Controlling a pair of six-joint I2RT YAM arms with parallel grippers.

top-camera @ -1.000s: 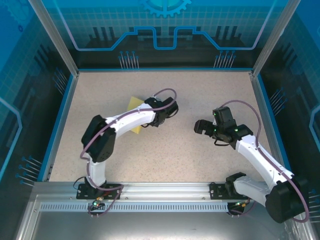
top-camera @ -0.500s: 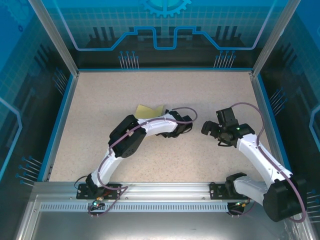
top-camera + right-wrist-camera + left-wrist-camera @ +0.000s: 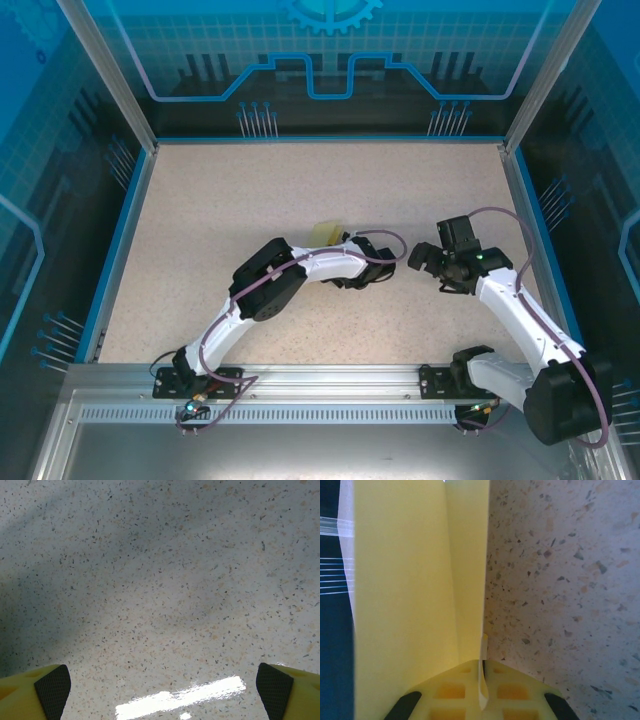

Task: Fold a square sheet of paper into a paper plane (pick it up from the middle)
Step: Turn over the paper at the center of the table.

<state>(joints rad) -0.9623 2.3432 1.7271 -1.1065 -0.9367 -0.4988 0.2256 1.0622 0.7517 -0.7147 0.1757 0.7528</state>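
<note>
1 yellow sheet [image 3: 405,580] sits clamped in the left pincer [image 3: 481,690].

You see the square sheet of paper [image 3: 405,580] thin, smooth and matt, the table [image 3: 150,555] a speckled, stone-look top with a glossy sheen, the right gripper [image 3: 163,689] yellow plastic tipped matt black.

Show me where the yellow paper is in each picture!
Top view: the yellow paper peeks out past the left arm, near the middle of the speckled table.
Left wrist view: it covers the left half, creased, pinched in the shut left gripper.
Right wrist view: speckled table lies between the open right gripper fingers.
Shared landmark: the speckled table, seen in all three.
</note>
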